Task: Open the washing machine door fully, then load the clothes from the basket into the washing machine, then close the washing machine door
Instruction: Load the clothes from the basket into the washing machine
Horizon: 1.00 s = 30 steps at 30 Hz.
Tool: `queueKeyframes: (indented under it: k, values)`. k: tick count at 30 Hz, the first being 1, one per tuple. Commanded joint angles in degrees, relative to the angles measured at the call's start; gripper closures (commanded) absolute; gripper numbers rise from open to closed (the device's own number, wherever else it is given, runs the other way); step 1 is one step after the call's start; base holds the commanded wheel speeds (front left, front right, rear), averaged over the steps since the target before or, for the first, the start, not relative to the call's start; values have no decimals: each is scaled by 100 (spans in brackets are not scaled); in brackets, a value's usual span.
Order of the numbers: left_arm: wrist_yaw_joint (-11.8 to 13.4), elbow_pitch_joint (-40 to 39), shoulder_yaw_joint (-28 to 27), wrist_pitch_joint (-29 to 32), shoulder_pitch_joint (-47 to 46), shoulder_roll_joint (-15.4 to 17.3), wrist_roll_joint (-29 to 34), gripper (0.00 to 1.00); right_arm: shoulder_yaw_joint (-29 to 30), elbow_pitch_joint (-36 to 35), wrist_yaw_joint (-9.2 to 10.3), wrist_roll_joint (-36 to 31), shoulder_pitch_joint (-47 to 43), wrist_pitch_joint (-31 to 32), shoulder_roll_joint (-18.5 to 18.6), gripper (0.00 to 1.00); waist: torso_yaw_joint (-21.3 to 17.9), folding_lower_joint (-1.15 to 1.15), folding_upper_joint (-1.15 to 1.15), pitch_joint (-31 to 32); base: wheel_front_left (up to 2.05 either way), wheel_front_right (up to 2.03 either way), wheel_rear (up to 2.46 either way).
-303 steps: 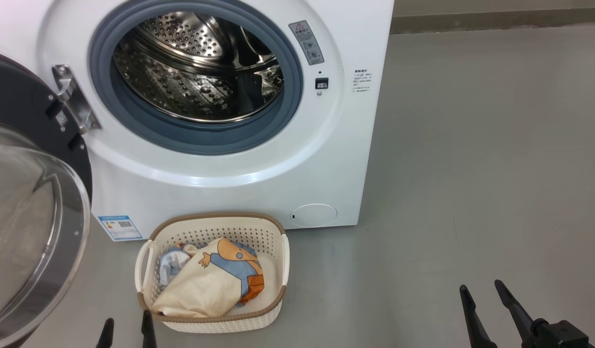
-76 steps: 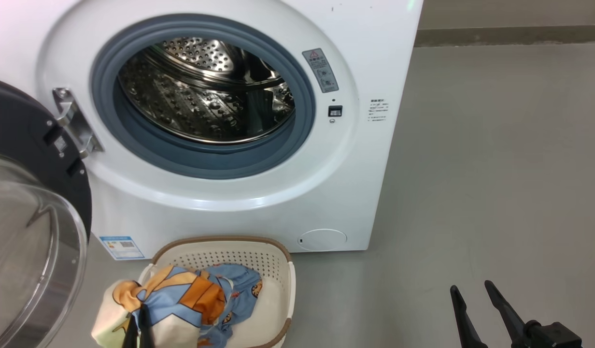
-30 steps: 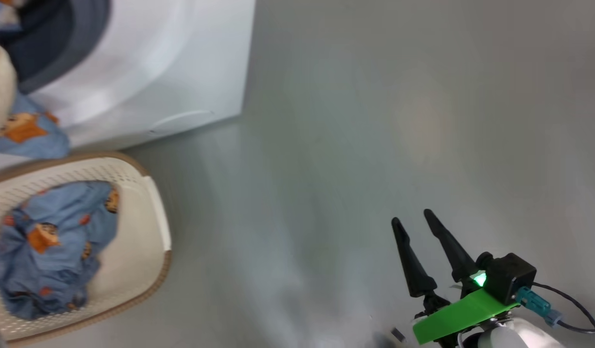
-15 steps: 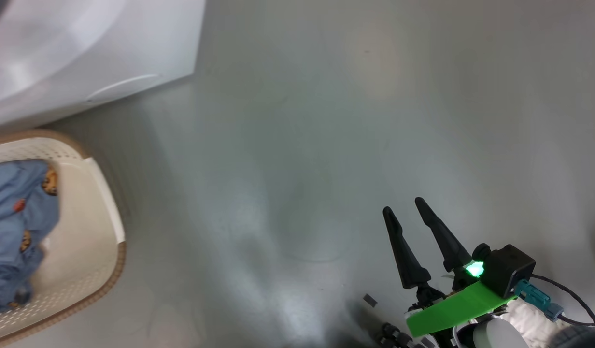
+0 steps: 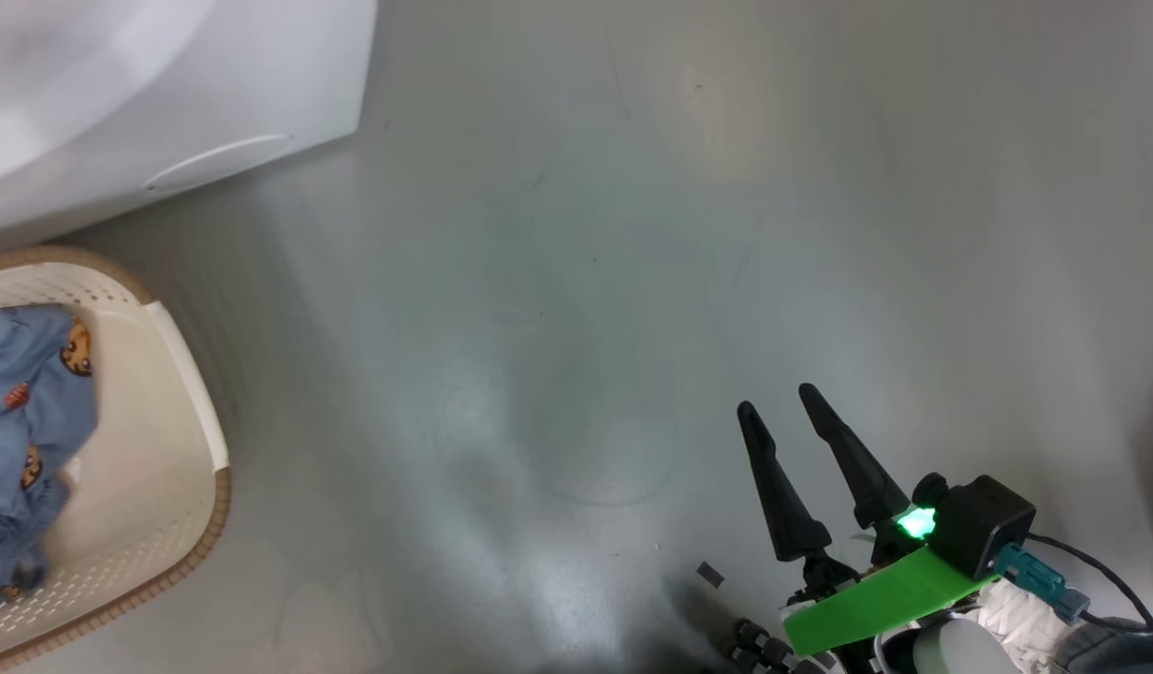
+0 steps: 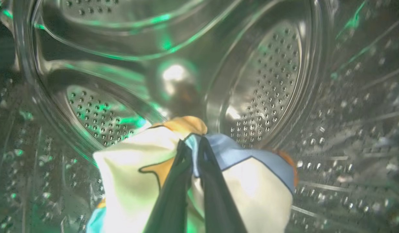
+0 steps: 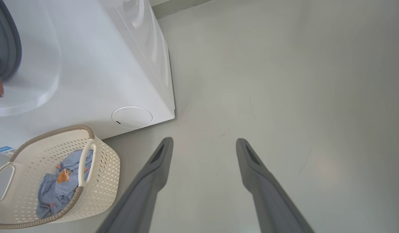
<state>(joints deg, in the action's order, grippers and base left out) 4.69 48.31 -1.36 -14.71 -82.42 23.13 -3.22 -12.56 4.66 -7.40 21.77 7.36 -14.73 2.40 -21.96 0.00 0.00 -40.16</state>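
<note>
— Two garments: where is each?
— The cream garment (image 6: 131,168) with the blue-and-orange print is inside the steel drum (image 6: 267,81) of the washing machine (image 7: 89,64), pinched in the left gripper (image 6: 192,142). The light blue garment (image 7: 57,187), dotted with small orange prints, lies in the basket (image 7: 102,181).
— How do the left fingers stand?
— Narrow, closed on a fold of the cream cloth near its top edge; the cloth bunches around them.
— And the right gripper (image 5: 776,398)?
— Its fingers are spread wide and hold nothing. It hovers above the grey floor (image 5: 586,281), to the right of the machine and well apart from the basket.
— Where's the basket?
— On the floor just in front of the machine's lower front, near its round white cover (image 7: 132,117), at the left of the head view.
</note>
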Motion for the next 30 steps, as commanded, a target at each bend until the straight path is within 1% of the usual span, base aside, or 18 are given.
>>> queueKeyframes:
  k: [1,2,3,4,5,11,18,23,26,30]
  values:
    - [60,-6,19,-29,-16,252,91,74,-135,-87,-9,36,-111,-27,48,0,24,0,0,24,0,0,0]
    - [88,144,35,-29,-12,246,103,61,-133,-72,-9,37,-105,-27,48,0,36,0,0,52,0,0,0]
    - [136,341,68,-29,-3,256,144,30,-133,-53,-9,33,-104,-27,48,0,46,0,0,90,0,0,0]
    - [184,546,109,-20,-4,262,188,7,-130,-40,-9,30,-105,-27,48,0,55,0,0,134,0,0,0]
    - [233,725,119,-7,-29,249,195,0,-118,-25,-9,25,-113,-27,48,0,70,0,0,176,0,0,0]
    - [389,1460,226,6,-101,105,217,0,-109,63,-9,-2,-145,-27,48,0,163,0,0,471,0,0,0]
    - [540,1876,285,-11,-25,-133,155,0,-77,191,-9,-11,-174,-27,48,0,316,0,0,846,0,0,0]
    - [626,1950,264,-24,252,-397,29,0,-8,269,-9,-78,-187,-27,48,0,503,0,0,1119,0,0,0]
    - [699,1815,213,-27,477,-592,-79,0,33,301,-9,-113,-180,-27,48,0,650,0,0,1243,0,0,0]
    - [731,1619,221,-28,866,-802,-146,0,64,348,-9,-139,-159,-27,48,0,828,0,0,1402,0,0,0]
